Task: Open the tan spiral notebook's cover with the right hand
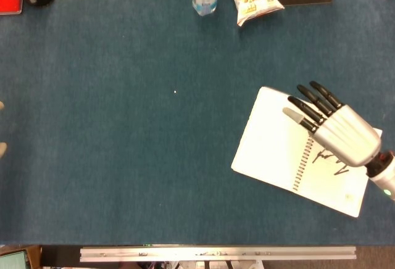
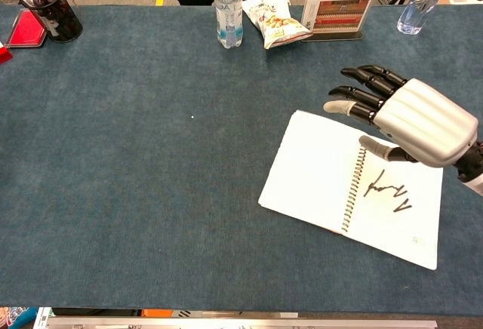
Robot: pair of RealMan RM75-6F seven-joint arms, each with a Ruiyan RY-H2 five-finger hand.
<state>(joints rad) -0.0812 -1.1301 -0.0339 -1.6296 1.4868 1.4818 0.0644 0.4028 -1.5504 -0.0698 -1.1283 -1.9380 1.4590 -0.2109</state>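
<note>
The notebook (image 2: 351, 189) already lies flat open on the right side of the table (image 2: 151, 178), scribbled page up. The right hand (image 2: 404, 114) hovers over its top edge, fingers spread, holding nothing. I'd just lift straight away without snagging the spiral (image 2: 353, 191).

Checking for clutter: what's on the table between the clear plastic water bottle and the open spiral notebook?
Nothing: between the clear plastic water bottle and the open spiral notebook there is only bare blue tabletop, in both views.
</note>
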